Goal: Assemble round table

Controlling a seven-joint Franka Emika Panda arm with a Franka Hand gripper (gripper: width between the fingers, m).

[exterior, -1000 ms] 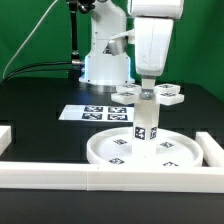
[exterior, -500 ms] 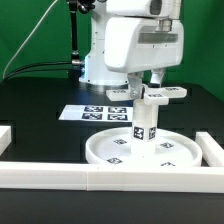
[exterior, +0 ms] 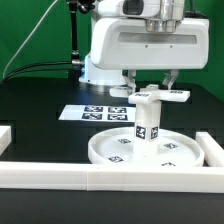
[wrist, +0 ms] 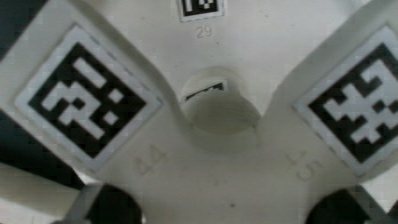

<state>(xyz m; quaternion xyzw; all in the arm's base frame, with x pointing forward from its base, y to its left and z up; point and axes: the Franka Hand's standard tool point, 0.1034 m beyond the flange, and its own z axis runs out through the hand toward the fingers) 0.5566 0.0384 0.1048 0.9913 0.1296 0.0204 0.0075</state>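
Note:
The large round rimmed disc (exterior: 120, 152) lies flat on the black table. The short thick cylinder leg (exterior: 146, 126) stands upright on the disc. The flat foot (exterior: 162, 96) lies level on top of the leg. My gripper (exterior: 152, 90) comes down from above and is shut on the foot. In the wrist view the foot (wrist: 222, 150) fills the picture, with a tag on each arm and a notch between the arms. The dark fingers (wrist: 116, 207) press on its two sides, around my gripper (wrist: 228, 205). The leg shows partly between the foot's arms there.
The marker board (exterior: 92, 113) lies behind the disc. Long white border rails run along the front (exterior: 100, 178), the right side (exterior: 212, 150) and the left (exterior: 5, 135). The robot base (exterior: 105, 65) stands at the back.
My hand has turned about its upright axis over the leg, and the foot has turned with it. The disc and the leg stay in place.

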